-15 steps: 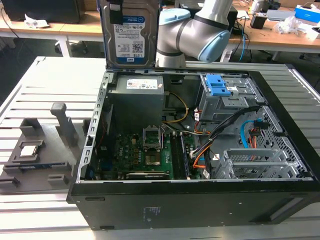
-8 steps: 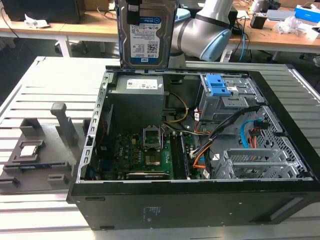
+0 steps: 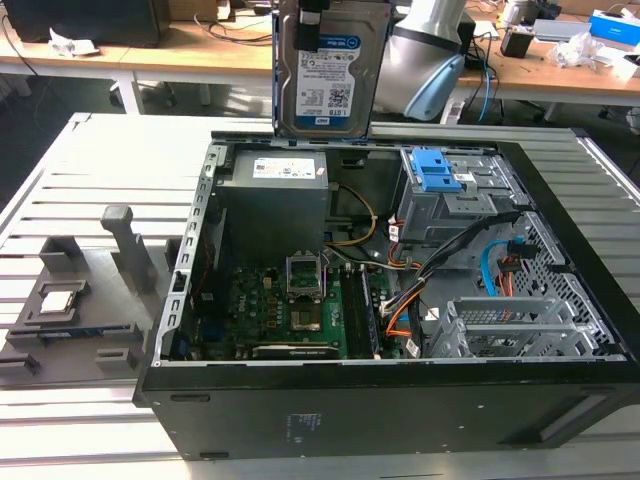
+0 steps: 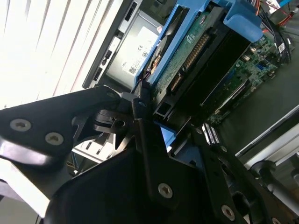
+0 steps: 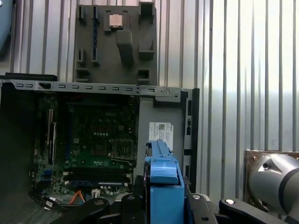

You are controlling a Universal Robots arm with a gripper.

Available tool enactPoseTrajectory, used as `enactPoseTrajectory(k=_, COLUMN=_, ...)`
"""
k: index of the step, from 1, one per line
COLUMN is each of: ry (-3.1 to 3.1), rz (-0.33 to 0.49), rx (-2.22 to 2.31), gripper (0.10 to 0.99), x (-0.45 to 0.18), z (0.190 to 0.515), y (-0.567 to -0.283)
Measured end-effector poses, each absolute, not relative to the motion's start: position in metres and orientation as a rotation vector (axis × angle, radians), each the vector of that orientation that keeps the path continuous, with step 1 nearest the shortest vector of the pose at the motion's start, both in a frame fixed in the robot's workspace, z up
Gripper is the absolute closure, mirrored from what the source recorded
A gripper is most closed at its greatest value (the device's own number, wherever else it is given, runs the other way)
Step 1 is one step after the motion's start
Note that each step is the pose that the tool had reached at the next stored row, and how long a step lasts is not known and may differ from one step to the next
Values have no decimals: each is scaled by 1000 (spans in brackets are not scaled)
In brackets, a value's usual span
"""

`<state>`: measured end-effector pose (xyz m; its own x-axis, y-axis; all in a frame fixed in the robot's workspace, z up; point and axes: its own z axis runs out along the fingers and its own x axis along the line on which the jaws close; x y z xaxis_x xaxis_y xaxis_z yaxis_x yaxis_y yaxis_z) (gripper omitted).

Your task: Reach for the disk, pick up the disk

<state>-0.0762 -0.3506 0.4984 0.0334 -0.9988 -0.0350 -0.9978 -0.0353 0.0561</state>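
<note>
The disk (image 3: 325, 80), a silver hard drive with a white and blue label and a blue side bracket, hangs upright in the air above the back of the open computer case (image 3: 400, 400). My gripper (image 3: 312, 18) is shut on its upper edge. In the second wrist view the disk (image 4: 187, 60) shows its green circuit board and blue bracket, clamped between my gripper's (image 4: 166, 123) black fingers (image 4: 142, 116). In the first wrist view the blue bracket of the disk (image 5: 163, 172) stands edge-on between the gripper's (image 5: 163, 205) black links, over the case.
Inside the case are a power supply (image 3: 280, 190), a motherboard (image 3: 300, 300), a drive cage with blue latches (image 3: 440, 170) and loose cables (image 3: 470, 250). A grey fixture (image 3: 80, 300) holding a small processor chip (image 3: 60, 298) lies on the slatted table (image 3: 100, 160) at the exterior view's left.
</note>
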Motion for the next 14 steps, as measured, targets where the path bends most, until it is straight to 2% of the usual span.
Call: enactPoseTrajectory(k=14, ry=-2170, rz=-103, rx=2245, gripper=722, x=-20, z=498, y=-348)
